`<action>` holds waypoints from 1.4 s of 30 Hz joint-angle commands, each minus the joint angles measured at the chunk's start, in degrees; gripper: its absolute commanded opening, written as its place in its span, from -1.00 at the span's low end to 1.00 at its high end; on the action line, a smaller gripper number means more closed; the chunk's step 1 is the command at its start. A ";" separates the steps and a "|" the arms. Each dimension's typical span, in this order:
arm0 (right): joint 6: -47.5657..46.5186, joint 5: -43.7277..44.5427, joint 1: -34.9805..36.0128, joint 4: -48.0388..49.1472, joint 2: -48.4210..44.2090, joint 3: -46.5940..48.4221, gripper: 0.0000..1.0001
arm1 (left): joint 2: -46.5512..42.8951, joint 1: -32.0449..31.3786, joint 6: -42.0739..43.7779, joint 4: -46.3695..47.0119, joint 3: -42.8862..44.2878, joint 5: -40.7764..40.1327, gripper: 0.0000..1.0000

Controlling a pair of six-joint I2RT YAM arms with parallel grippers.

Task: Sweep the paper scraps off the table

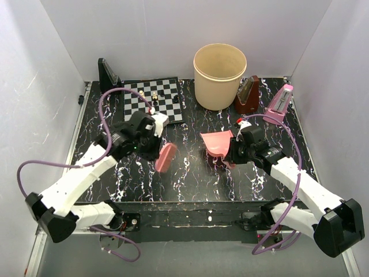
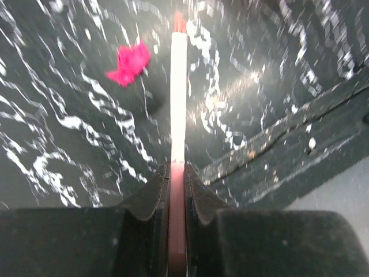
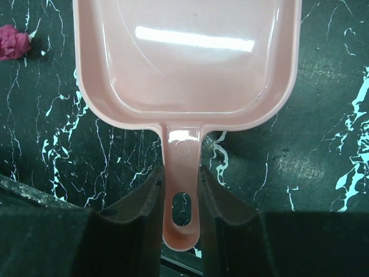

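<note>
The left arm (image 1: pixel 86 173) stretches forward and inward from its base, wrist bent down. Its left tool (image 2: pixel 177 173) is pinched tight on the thin brush (image 2: pixel 179 86). The right arm (image 1: pixel 305 187) angles inward, and its right tool (image 3: pixel 181 182) clamps the dustpan (image 3: pixel 187 57) handle between both fingers.

Dustpan (image 3: pixel 190 57) front lip cut off by top edge. Magenta paper scrap (image 2: pixel 128 63) blurred. Flat tool (image 2: pixel 179 86) edge-on, kind unclear. Chess pieces (image 1: pixel 154 97) too small to tell apart.
</note>
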 commanded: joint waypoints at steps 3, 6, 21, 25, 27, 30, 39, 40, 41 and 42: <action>0.30 -0.96 0.78 0.11 -0.03 3.37 -0.97 | 6.08 0.00 -8.24 -14.27 -0.40 -11.13 -1.00; 0.39 -0.70 0.96 -0.15 -0.20 3.38 -0.97 | 6.53 0.00 -15.72 -16.30 1.62 -20.73 -1.00; 1.27 5.54 1.66 -7.35 1.46 6.80 -0.97 | 22.33 0.09 -27.34 -1.89 3.99 -8.09 -1.00; 1.45 6.69 3.41 -11.05 2.61 8.47 -0.97 | 27.26 0.00 -26.46 0.22 8.55 -10.46 -1.00; 1.80 6.43 4.47 -11.05 2.52 8.12 -0.97 | 28.76 0.09 -25.67 -0.30 11.89 -12.13 -1.00; 1.98 5.99 6.31 -11.14 2.78 7.51 -0.97 | 27.98 0.09 -24.70 -1.00 15.15 -14.32 -1.00; 2.41 7.74 16.59 -14.13 8.67 9.61 -0.97 | 19.02 0.09 -21.80 -7.86 18.41 -26.55 -1.00; 2.41 8.26 17.99 -14.22 9.46 10.05 -0.97 | 17.97 0.09 -21.45 -8.12 18.24 -27.25 -1.00; 2.33 8.88 19.31 -14.13 10.25 10.49 -0.97 | 16.74 0.00 -20.84 -8.04 17.89 -27.69 -1.00; 2.07 9.49 20.63 -13.87 10.95 10.93 -0.97 | 15.59 0.00 -19.61 -7.52 17.10 -28.48 -1.00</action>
